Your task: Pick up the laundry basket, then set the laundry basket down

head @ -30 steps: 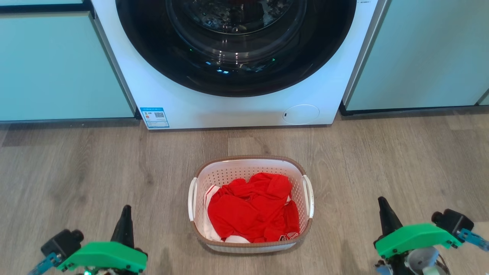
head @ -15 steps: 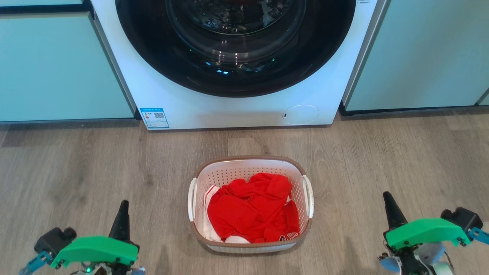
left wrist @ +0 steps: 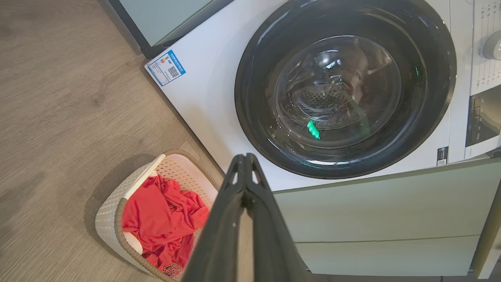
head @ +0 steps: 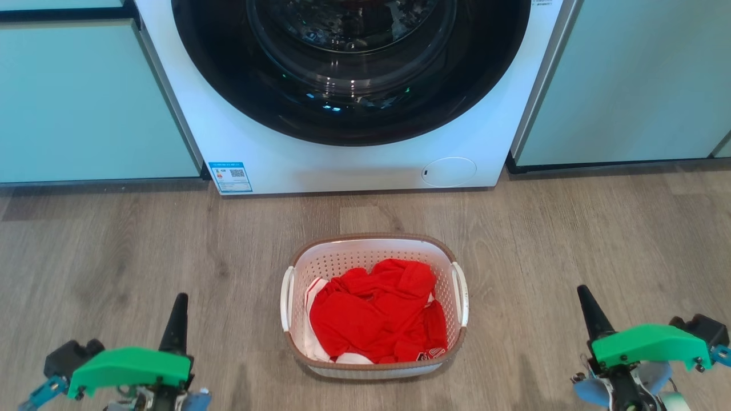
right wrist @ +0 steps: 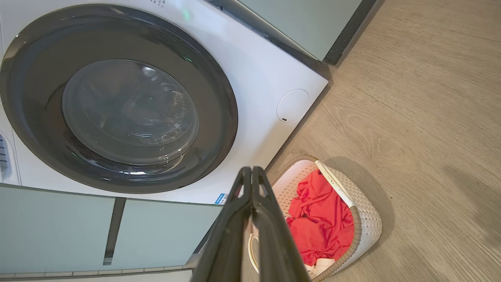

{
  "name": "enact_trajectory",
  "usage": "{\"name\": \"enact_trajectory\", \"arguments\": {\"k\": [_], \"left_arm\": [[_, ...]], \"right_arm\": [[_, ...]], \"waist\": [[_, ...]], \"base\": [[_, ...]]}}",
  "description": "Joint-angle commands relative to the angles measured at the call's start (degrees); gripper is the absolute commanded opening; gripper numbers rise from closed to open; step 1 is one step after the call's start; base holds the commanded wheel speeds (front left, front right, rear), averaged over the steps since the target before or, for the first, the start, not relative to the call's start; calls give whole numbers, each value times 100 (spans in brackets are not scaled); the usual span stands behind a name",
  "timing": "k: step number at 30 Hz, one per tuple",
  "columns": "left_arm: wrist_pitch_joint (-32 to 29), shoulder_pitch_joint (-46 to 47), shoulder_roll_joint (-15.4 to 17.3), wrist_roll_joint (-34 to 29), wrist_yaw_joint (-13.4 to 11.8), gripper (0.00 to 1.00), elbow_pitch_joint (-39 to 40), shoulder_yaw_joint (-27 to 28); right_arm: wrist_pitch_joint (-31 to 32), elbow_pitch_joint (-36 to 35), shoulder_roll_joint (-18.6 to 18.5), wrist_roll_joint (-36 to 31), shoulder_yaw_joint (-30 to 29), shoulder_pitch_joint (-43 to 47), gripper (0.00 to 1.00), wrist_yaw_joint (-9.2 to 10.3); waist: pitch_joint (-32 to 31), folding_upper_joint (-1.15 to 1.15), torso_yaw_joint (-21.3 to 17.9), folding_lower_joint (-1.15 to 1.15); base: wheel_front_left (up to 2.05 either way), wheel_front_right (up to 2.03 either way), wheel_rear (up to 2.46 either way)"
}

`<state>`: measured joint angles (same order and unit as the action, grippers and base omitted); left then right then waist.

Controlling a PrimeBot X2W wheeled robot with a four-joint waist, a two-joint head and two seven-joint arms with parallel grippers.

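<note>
The laundry basket (head: 342, 260), white, perforated, brown-rimmed, sits on the floor (head: 114, 257) before the washing machine (head: 342, 165), holding red clothing (head: 371, 319) over perhaps white cloth; left gripper (head: 180, 301) and right gripper (head: 584, 293) flank it, well apart, clenched, empty

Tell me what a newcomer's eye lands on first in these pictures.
First comes the heap of red clothes in the white laundry basket, which sits on the wood floor at the centre of the head view. Behind it looms the white washing machine with its big dark round door. The left pincer and right pincer, both shut, flank the basket at the lower corners and touch nothing.
</note>
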<state>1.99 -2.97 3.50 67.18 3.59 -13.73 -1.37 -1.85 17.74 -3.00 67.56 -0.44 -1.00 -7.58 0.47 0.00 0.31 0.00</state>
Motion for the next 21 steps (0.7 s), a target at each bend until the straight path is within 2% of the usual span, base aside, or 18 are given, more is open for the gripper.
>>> {"name": "enact_trajectory", "arguments": {"k": [1, 21], "left_arm": [[-45, 397, 94, 194, 64, 0, 155, 168], [-361, 643, 87, 1406, 224, 0, 68, 376]], "right_arm": [[48, -213, -105, 201, 9, -342, 0, 6], [364, -296, -109, 1381, -208, -421, 0, 7]], "waist": [[-1, 0, -1, 0], [-15, 0, -16, 0]], "base": [[0, 0, 0], [0, 0, 0]]}}
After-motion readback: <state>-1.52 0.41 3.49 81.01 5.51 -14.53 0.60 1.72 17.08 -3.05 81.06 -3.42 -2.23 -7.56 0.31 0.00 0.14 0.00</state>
